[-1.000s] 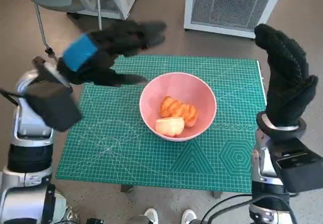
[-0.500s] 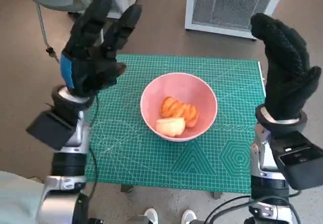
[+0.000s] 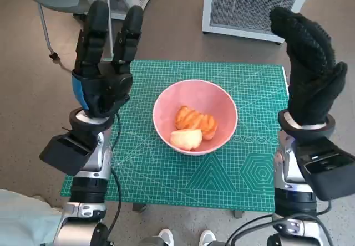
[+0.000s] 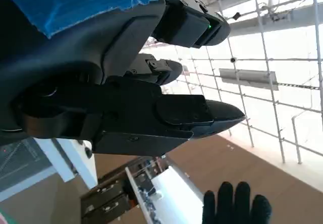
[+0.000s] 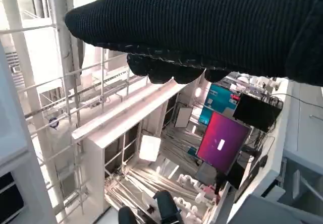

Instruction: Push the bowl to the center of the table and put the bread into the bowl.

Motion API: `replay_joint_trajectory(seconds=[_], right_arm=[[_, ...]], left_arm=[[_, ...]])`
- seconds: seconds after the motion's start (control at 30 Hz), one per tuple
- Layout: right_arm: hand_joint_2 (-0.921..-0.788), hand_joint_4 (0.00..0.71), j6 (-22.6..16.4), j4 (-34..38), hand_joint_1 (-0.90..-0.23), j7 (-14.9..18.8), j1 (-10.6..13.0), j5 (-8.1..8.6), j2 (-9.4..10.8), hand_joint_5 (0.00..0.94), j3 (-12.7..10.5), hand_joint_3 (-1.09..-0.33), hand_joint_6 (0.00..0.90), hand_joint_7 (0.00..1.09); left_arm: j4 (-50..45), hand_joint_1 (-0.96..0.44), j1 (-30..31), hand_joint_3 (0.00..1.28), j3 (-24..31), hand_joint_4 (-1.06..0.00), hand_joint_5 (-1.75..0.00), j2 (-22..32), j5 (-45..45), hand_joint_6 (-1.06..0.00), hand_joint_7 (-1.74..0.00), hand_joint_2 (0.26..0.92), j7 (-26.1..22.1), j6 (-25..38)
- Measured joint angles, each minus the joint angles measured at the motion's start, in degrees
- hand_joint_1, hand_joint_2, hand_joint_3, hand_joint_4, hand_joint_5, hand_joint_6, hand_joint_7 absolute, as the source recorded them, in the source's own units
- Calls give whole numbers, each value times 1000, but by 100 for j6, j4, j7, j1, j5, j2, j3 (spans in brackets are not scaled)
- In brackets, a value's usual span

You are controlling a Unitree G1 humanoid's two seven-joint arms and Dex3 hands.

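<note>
**Two raised hands, one filled bowl**

Both hands are held up off the green gridded worktop [image 3: 138,168]: the blue-taped black left hand [image 3: 102,77] with fingers spread, empty; the pink round bowl [image 3: 195,116] near centre, orange-brown bread [image 3: 195,119] inside; the black knitted right hand [image 3: 312,71] also empty. The bowl could be knocked off centre if either arm were lowered carelessly.

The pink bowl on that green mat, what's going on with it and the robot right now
The pink bowl sits near the middle of the green cutting mat on the small table, with two pieces of bread already inside it. Neither hand touches anything: the left hand is raised over the mat's left side with its fingers pointing up and apart, and the gloved right hand is raised by the mat's right edge, holding nothing. By how things lie, the task looks done.
</note>
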Motion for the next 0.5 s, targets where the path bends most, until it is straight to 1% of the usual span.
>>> replay_joint_trajectory(seconds=[0.13, 0.23, 0.27, 0.33, 0.37, 0.4, 0.43, 0.5], right_arm=[[-921, 306, 0, 43, -503, -4, -31, -1, 34, 15, 27, -710, 0, 694], [-921, 308, 0, 77, -491, -4, -44, -1, 40, 15, 35, -712, 1, 695], [-921, 309, 1, 85, -484, -4, -48, -1, 40, 16, 35, -715, 3, 696], [-921, 311, 5, 97, -477, -5, -55, -1, 40, 16, 35, -717, 5, 696], [-921, 311, 7, 100, -473, -5, -57, -1, 40, 16, 35, -719, 6, 696], [-921, 311, 7, 102, -472, -5, -59, -1, 40, 16, 35, -720, 7, 696], [-921, 312, 7, 103, -469, -5, -61, -1, 40, 16, 35, -721, 8, 696], [-921, 313, 7, 104, -466, -5, -63, 0, 41, 16, 36, -723, 8, 696]], left_arm=[[-28, -310, 49, 195, -53, -323, -12, -5, 76, -385, -13, 921, 11, -33], [-27, -288, 86, 180, -84, -336, -15, -11, 70, -391, -14, 921, -7, -49], [-26, -251, 94, 166, -88, -339, -15, -11, 64, -393, -13, 921, -22, -52], [-11, -218, 109, 153, -99, -342, -14, -7, 42, -394, -13, 921, -76, -73], [-1, -164, 114, 146, -104, -343, -13, -6, 35, -394, -12, 921, -93, -83], [21, -144, 120, 143, -111, -343, -12, -5, 35, -393, -11, 921, -108, -111], [54, -89, 122, 141, -117, -344, -11, -5, 36, -391, -9, 921, -117, -149], [117, -30, 127, 141, -127, -345, -10, -5, 44, -389, -7, 921, -127, -224]])
